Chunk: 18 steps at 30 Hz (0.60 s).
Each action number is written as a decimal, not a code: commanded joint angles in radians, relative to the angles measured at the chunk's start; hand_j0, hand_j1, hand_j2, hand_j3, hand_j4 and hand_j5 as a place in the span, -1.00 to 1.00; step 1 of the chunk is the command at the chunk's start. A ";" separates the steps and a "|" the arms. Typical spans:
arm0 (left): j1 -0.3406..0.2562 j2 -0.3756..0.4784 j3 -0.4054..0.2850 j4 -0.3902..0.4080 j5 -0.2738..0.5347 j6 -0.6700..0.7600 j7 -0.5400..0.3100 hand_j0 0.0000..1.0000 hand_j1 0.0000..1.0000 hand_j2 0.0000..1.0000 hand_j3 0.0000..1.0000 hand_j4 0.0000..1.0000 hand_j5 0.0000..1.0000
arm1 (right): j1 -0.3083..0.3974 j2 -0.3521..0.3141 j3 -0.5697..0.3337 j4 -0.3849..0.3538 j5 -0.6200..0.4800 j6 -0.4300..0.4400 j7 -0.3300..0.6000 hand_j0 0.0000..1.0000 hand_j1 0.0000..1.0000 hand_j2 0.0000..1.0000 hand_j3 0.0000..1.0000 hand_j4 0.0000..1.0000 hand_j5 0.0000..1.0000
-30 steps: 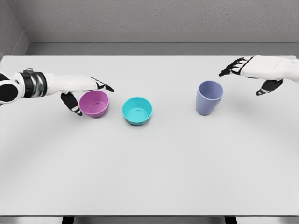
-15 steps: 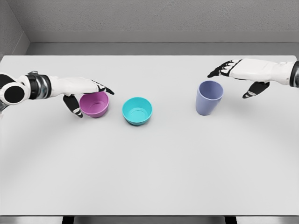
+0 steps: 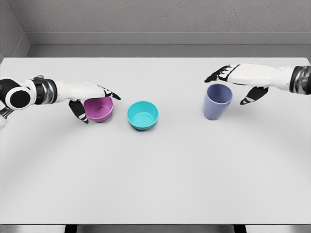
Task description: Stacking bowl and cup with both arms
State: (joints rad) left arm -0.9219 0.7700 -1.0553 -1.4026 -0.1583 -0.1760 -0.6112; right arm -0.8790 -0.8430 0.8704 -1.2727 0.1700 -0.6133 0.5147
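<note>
A purple bowl sits left of centre on the white table. My left hand reaches around it, fingers over the far rim and thumb at the near left side, still spread apart. To its right stands a teal bowl, untouched. Further right a lavender cup stands upright. My right hand hovers open just above and behind the cup, fingers pointing left past the rim and thumb hanging to the cup's right.
A grey wall runs along the table's far edge. Nothing else stands on the table.
The right hand has moved left toward the cup, its fingers now reaching past the rim. The left hand has shifted slightly right and closer around the purple bowl.
</note>
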 commanded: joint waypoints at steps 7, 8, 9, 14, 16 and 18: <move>0.005 -0.003 -0.002 0.001 0.002 0.001 0.000 0.98 0.98 0.98 0.98 0.98 0.98 | 0.000 0.044 0.016 0.004 -0.006 0.002 0.001 1.00 1.00 1.00 1.00 1.00 1.00; 0.005 -0.003 -0.002 0.001 0.002 0.001 0.000 0.98 0.98 0.98 0.98 0.98 0.98 | 0.000 0.044 0.019 0.004 -0.006 0.002 0.001 1.00 1.00 1.00 1.00 1.00 1.00; 0.005 -0.003 -0.002 0.001 0.002 0.001 0.000 0.98 0.98 0.98 0.98 0.98 0.98 | 0.000 0.044 0.019 0.004 -0.006 0.002 0.001 1.00 1.00 1.00 1.00 1.00 1.00; 0.006 -0.005 -0.002 0.002 -0.012 0.001 0.000 0.98 0.98 0.98 0.98 0.98 0.98 | 0.002 0.044 0.021 0.009 -0.004 0.002 0.001 1.00 1.00 1.00 1.00 1.00 1.00; 0.008 -0.005 -0.002 0.002 -0.012 0.001 0.000 0.98 0.98 0.98 0.98 0.98 0.98 | 0.000 0.044 0.033 0.023 -0.004 0.002 0.001 1.00 1.00 1.00 1.00 1.00 1.00; 0.009 -0.005 -0.002 0.008 -0.014 0.001 0.000 0.98 0.98 0.98 0.98 0.98 0.98 | 0.002 0.045 0.035 0.027 -0.004 0.002 0.001 1.00 1.00 1.00 1.00 1.00 1.00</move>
State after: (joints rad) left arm -0.9127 0.7651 -1.0575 -1.3979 -0.1715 -0.1753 -0.6109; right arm -0.8774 -0.7977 0.9013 -1.2521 0.1721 -0.6133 0.5159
